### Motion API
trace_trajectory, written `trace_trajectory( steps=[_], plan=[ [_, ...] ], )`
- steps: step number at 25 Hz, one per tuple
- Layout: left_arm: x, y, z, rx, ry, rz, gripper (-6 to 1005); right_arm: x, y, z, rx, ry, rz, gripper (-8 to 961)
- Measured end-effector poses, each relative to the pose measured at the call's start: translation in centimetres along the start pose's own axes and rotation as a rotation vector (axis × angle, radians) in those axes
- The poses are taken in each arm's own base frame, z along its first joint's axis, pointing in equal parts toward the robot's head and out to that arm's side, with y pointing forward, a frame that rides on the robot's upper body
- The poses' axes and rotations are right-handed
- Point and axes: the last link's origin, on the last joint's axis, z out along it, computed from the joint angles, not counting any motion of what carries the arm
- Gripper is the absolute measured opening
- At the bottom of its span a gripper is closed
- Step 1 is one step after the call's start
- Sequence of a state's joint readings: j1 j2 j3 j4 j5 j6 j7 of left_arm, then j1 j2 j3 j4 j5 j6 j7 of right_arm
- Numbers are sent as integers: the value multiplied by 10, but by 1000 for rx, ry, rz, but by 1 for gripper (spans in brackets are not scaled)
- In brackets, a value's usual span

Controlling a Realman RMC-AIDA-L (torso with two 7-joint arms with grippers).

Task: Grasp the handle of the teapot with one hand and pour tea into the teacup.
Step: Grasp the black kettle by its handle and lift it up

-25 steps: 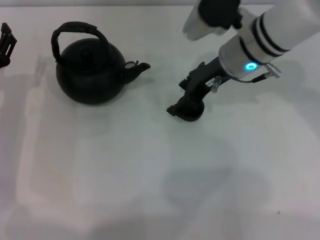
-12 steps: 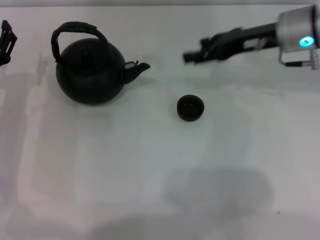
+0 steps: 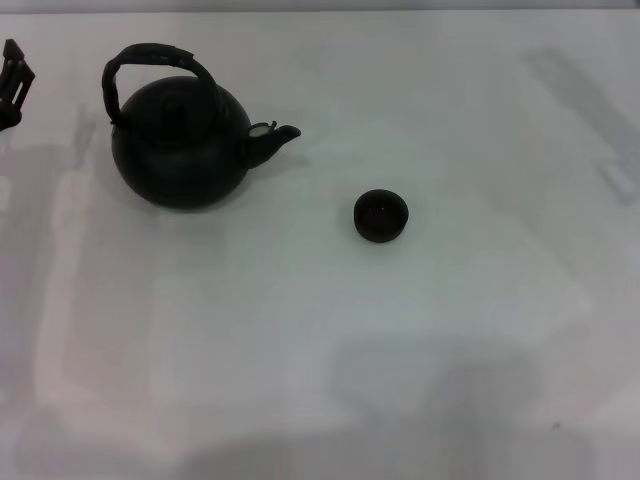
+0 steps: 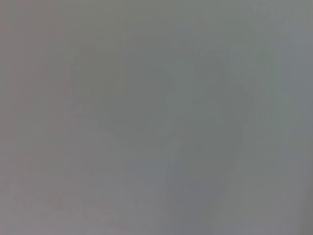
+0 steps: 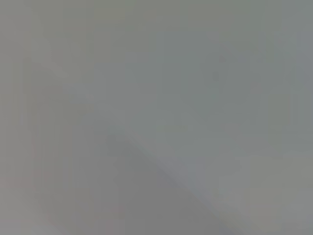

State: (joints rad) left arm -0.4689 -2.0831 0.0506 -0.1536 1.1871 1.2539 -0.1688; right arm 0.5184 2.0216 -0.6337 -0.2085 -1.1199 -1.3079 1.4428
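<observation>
The matte-black teapot (image 3: 180, 145) stands upright at the back left of the white table, spout pointing right. Its arched wrapped handle (image 3: 150, 58) rises over the knobbed lid. The small dark teacup (image 3: 381, 216) stands upright and alone right of the spout, apart from the pot. My left gripper (image 3: 12, 85) shows only as a dark tip at the far left edge, left of the teapot and apart from it. My right gripper is out of view. Both wrist views show only plain grey surface.
The white table (image 3: 320, 350) spreads bare in front of the teapot and teacup and to the right. No other objects show on it.
My right arm has let go of the teacup, lifted away to the back right and left the head view. The teacup stays where it was set. The teapot and left gripper have not moved.
</observation>
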Motion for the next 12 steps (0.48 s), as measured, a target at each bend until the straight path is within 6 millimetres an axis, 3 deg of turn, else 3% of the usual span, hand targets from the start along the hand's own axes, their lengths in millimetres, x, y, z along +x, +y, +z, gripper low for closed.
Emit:
trace_trajectory(
  steps=[2, 7, 12],
  plan=[
    [0, 0, 0, -1, 0, 1, 868, 2, -1, -2, 5, -9, -79, 875],
    [0, -1, 0, 1, -4, 2, 867, 38, 3, 9, 16, 61, -732, 874],
    [-5, -2, -6, 7, -21, -1, 865, 44, -6, 23, 174, 59, -1060, 875]
  ],
)
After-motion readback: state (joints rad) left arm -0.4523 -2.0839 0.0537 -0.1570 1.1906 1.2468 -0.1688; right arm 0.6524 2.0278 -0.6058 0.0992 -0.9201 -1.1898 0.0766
